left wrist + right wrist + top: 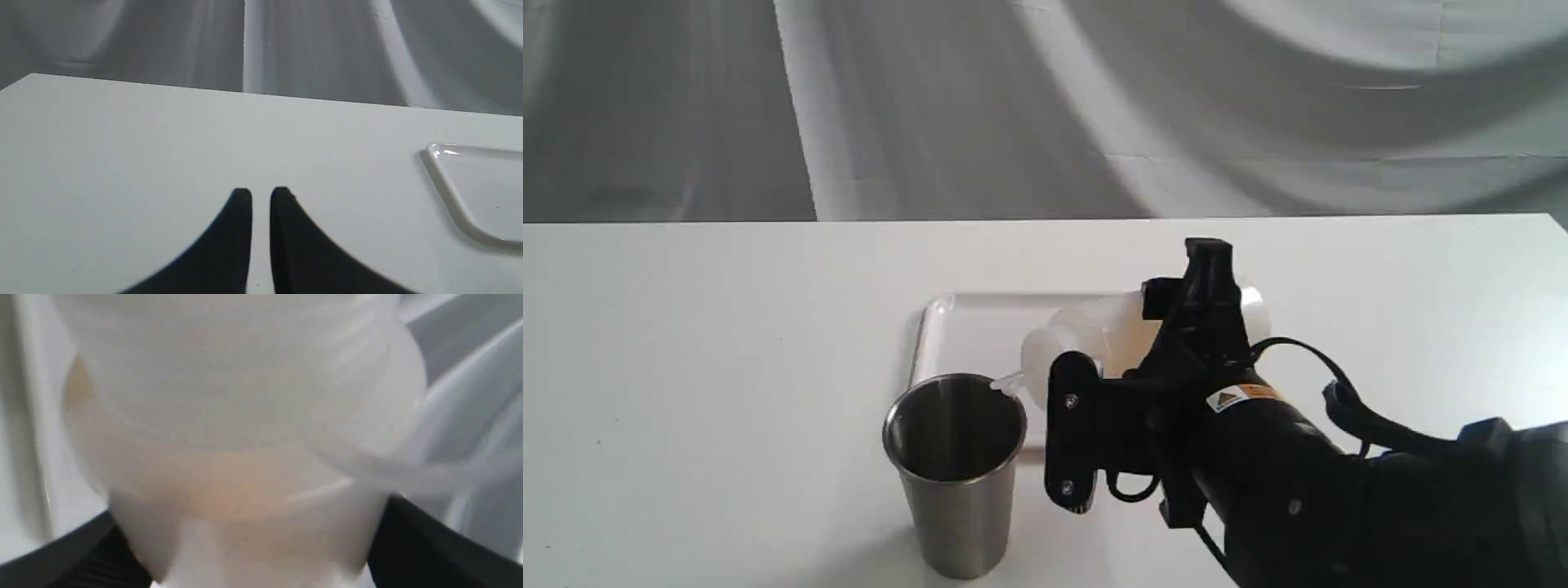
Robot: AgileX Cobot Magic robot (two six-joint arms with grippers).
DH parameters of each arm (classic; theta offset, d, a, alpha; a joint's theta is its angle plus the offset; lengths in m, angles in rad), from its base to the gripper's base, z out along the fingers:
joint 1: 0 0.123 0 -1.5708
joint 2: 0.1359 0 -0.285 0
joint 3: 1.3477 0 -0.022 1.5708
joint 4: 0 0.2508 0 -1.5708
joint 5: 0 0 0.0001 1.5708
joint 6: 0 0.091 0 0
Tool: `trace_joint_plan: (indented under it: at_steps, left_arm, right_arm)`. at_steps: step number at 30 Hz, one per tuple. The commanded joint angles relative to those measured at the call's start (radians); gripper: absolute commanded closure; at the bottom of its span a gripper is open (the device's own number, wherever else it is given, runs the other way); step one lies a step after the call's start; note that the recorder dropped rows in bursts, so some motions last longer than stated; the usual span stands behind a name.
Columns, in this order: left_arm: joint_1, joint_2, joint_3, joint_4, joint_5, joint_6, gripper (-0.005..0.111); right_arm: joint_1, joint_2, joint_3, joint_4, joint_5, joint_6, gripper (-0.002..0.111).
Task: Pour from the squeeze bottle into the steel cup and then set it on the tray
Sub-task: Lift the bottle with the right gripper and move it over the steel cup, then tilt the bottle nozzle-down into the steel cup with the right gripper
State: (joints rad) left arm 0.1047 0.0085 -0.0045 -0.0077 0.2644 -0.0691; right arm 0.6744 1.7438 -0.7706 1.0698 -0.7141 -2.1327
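Observation:
The squeeze bottle (1086, 331) is tipped on its side above the tray (956, 327), its nozzle (1005, 382) touching or just over the steel cup's (953, 474) far right rim. My right gripper (1205, 314) is shut on the bottle's body, and amber liquid shows faintly inside. Up close in the right wrist view, the bottle (245, 428) fills the frame between black fingers (433, 547). No stream is visible. The cup stands upright in front of the tray. My left gripper (261, 198) hovers high over bare table, fingers nearly together with nothing between them, left of the tray's corner (447, 196).
The white table (686, 367) ends at a back edge before a grey draped backdrop (1045, 98). My right arm (1339, 498) and its cable fill the lower right of the exterior view.

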Motion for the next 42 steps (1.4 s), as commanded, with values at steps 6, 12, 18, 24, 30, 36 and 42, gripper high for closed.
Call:
trace_joint_plan:
  at_steps: [6, 12, 18, 24, 30, 36, 42]
  left_arm:
    - [-0.005, 0.003, 0.004, -0.004, 0.001, -0.002, 0.098]
    - [-0.005, 0.003, 0.004, -0.004, 0.001, -0.002, 0.098]
    - [-0.005, 0.003, 0.004, -0.004, 0.001, -0.002, 0.098]
    - [-0.005, 0.003, 0.004, -0.004, 0.001, -0.002, 0.098]
    - [-0.005, 0.003, 0.004, -0.004, 0.001, -0.002, 0.098]
    - [-0.005, 0.003, 0.004, -0.004, 0.001, -0.002, 0.098]
    - [-0.005, 0.003, 0.004, -0.004, 0.001, -0.002, 0.098]
  right_arm:
    - [0.000, -0.006, -0.012, -0.129, -0.104, -0.011, 0.108]
    - [0.000, -0.006, -0.012, -0.188, -0.108, -0.011, 0.108]
    - [0.000, -0.006, -0.012, -0.251, -0.112, -0.013, 0.108]
    - [-0.034, -0.006, -0.012, -0.260, -0.114, -0.013, 0.108]
    - [-0.037, -0.004, -0.012, -0.324, -0.139, -0.010, 0.108]
    - [-0.037, 0.027, -0.012, -0.342, -0.154, -0.010, 0.108]
    - [-0.037, 0.079, -0.012, -0.391, -0.241, -0.010, 0.108]
